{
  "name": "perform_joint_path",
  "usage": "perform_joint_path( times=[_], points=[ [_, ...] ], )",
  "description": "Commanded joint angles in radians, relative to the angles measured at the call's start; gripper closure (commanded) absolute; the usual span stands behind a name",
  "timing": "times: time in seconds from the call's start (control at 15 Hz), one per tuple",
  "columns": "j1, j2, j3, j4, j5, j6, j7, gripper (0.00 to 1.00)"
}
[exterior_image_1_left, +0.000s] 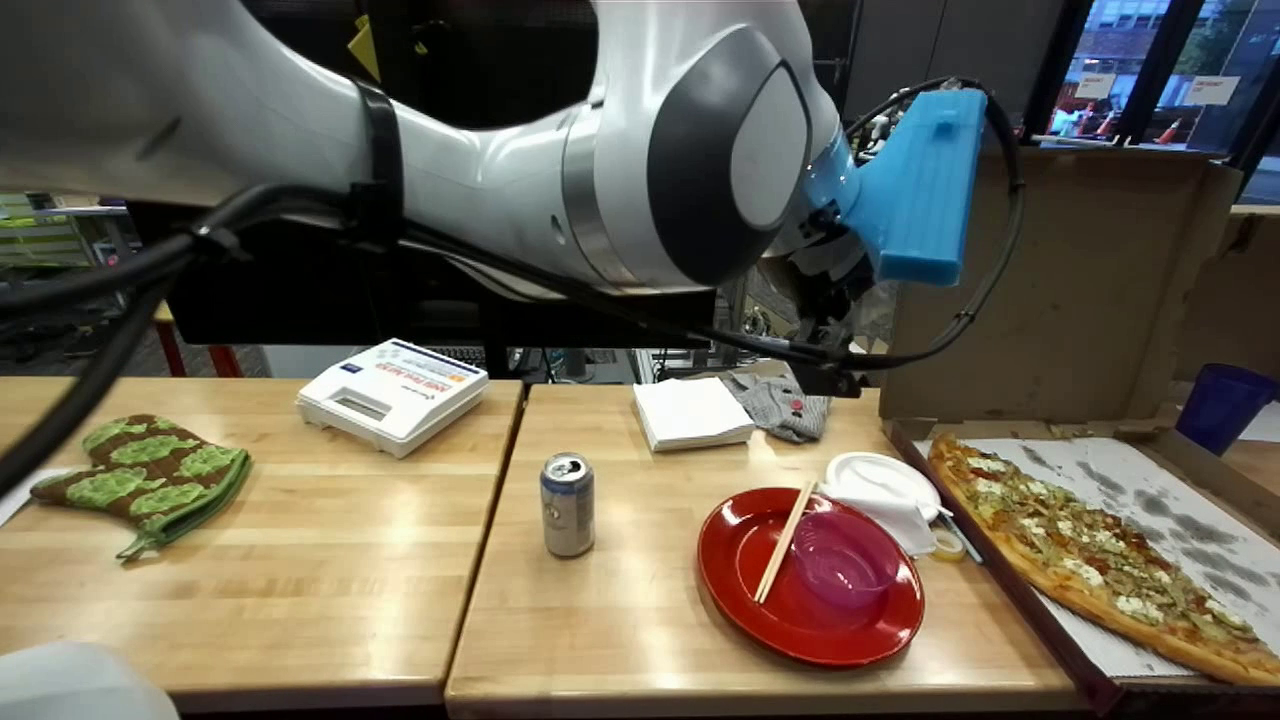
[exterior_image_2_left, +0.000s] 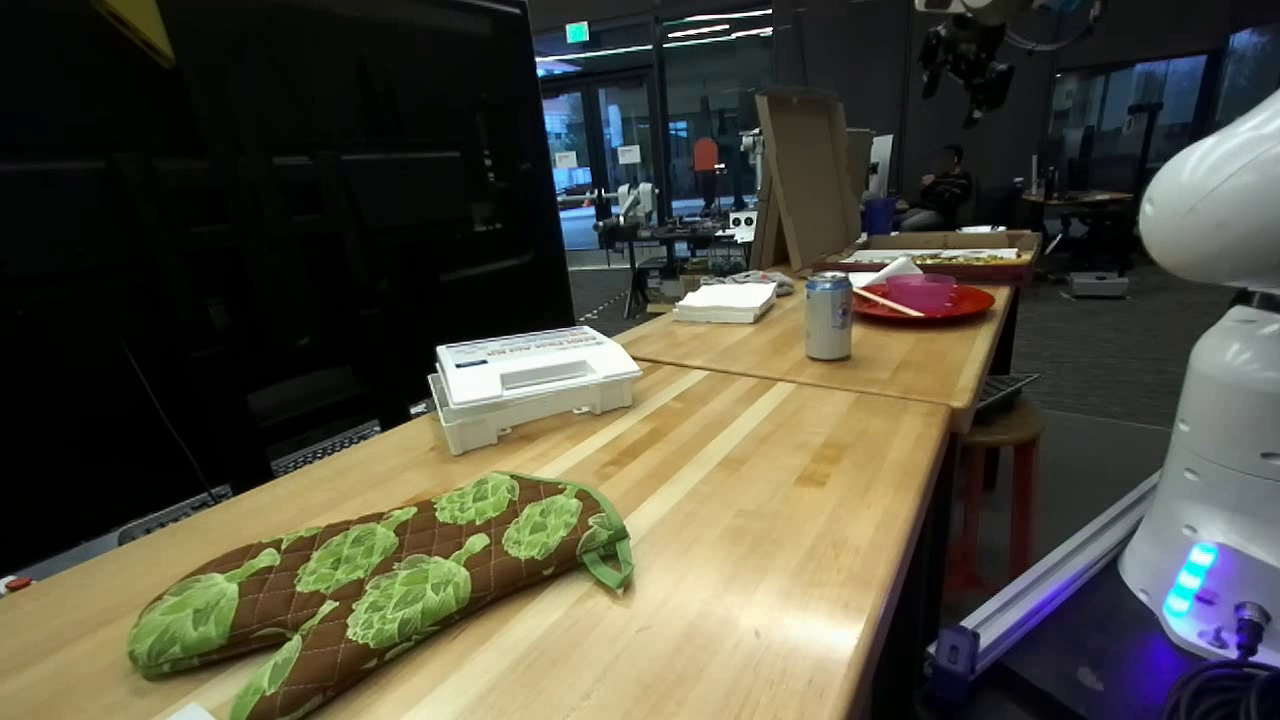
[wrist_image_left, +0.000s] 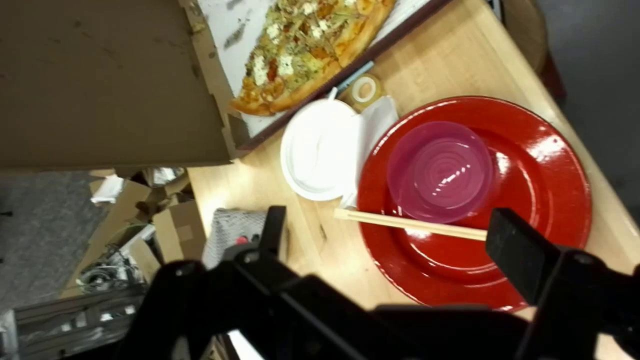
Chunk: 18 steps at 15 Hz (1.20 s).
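Observation:
My gripper (wrist_image_left: 392, 240) is open and empty, its two black fingertips wide apart. It hangs well above the table in an exterior view (exterior_image_2_left: 968, 85). Below it in the wrist view lies a red plate (wrist_image_left: 450, 280) with a translucent pink bowl (wrist_image_left: 440, 172) on it. A pair of light wooden chopsticks (wrist_image_left: 410, 223) lies across the plate beside the bowl; the right finger hides one end. White lids or plates (wrist_image_left: 317, 150) and a napkin (wrist_image_left: 375, 122) lie beside the red plate. A grey cloth (wrist_image_left: 232, 232) with a red spot is partly behind the left finger.
An open pizza box (exterior_image_1_left: 1040, 300) with pizza (exterior_image_1_left: 1090, 545) stands beside the plate. A can (exterior_image_1_left: 568, 505), a napkin stack (exterior_image_1_left: 692, 412), a white first-aid case (exterior_image_1_left: 393, 395) and an oven mitt (exterior_image_1_left: 150, 470) are on the tables. A tape roll (wrist_image_left: 364, 90) lies near the box.

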Motion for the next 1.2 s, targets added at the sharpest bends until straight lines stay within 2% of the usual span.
perform_joint_path(
  times=[0.0,0.2,0.33,0.4,0.8,1.13],
  points=[
    [0.122,-0.036,-0.047,0.036,0.027,-0.205,-0.151,0.0],
    [0.187,-0.028,-0.064,0.085,0.061,-0.358,-0.261,0.0],
    [0.158,-0.02,-0.041,0.08,0.023,-0.273,-0.163,0.0],
    [0.173,-0.023,-0.051,0.07,0.035,-0.307,-0.195,0.0],
    [0.171,-0.022,-0.05,0.073,0.033,-0.285,-0.173,0.0],
    [0.224,0.001,-0.073,0.1,0.121,-0.483,-0.278,0.0]
  ],
)
